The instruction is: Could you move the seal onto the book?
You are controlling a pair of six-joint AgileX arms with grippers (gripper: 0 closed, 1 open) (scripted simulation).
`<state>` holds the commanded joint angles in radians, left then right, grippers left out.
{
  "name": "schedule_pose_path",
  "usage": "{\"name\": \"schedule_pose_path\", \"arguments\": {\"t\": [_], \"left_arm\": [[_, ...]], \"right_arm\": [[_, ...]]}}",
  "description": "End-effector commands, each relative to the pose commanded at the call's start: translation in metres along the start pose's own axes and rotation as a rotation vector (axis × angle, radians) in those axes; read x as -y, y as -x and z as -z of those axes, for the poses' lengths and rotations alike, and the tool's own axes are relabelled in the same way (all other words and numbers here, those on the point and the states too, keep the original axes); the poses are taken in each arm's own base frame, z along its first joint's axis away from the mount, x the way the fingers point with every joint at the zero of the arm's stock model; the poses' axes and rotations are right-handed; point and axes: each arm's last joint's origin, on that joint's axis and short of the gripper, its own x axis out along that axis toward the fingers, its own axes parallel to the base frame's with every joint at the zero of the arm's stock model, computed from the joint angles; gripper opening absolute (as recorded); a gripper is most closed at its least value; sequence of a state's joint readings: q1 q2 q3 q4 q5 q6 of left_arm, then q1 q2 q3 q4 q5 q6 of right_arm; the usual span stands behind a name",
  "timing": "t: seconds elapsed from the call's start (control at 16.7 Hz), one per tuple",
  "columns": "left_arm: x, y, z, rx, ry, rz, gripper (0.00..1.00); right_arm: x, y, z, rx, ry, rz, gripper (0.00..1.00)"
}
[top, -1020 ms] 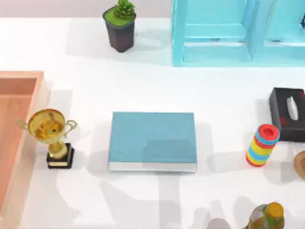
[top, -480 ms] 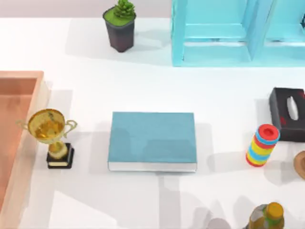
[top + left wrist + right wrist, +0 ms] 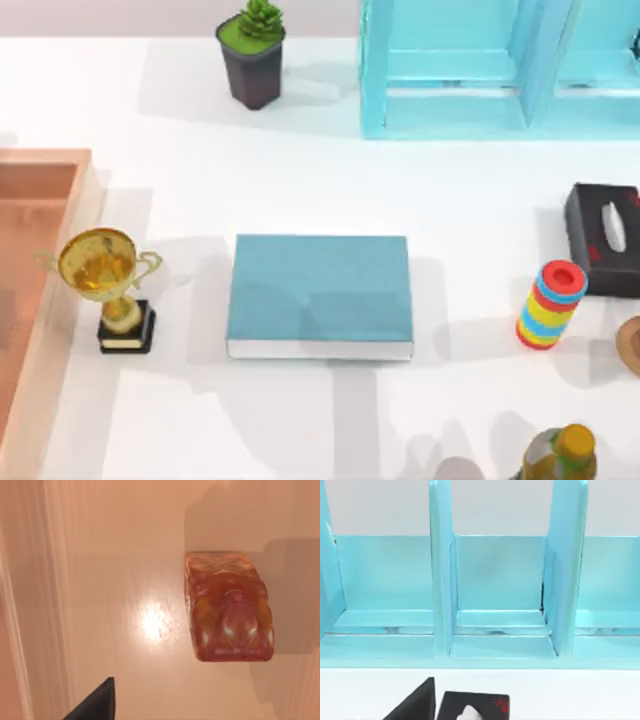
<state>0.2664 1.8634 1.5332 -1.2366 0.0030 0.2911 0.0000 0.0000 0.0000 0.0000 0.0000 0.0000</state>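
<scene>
The book sits in the middle of the top view, same as before. The left wrist view shows the seal lying on a tan floor. I cannot tell if either gripper's fingers are apart.

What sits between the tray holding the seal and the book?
The trophy stands between the tray and the book, beside the tray's wall. The seal lies on the tray floor under the left wrist camera.
</scene>
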Motion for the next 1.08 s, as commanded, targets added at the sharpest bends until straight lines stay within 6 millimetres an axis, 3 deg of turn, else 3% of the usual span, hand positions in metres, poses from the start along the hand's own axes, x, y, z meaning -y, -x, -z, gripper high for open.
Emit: {"name": "schedule_pose_path", "arguments": {"t": [0.3, 0.78, 1.08], "left_arm": [[0.002, -0.001, 0.000, 0.001, -0.004, 0.000, 1.00], [0.007, -0.080, -0.015, -0.004, 0.001, 0.001, 1.00], [0.001, -0.097, -0.004, -0.005, 0.001, 0.001, 1.00]], "right_arm": [[0.000, 0.000, 0.000, 0.000, 0.000, 0.000, 1.00], [0.000, 0.000, 0.000, 0.000, 0.000, 0.000, 1.00], [0.000, 0.000, 0.000, 0.000, 0.000, 0.000, 1.00]]}}
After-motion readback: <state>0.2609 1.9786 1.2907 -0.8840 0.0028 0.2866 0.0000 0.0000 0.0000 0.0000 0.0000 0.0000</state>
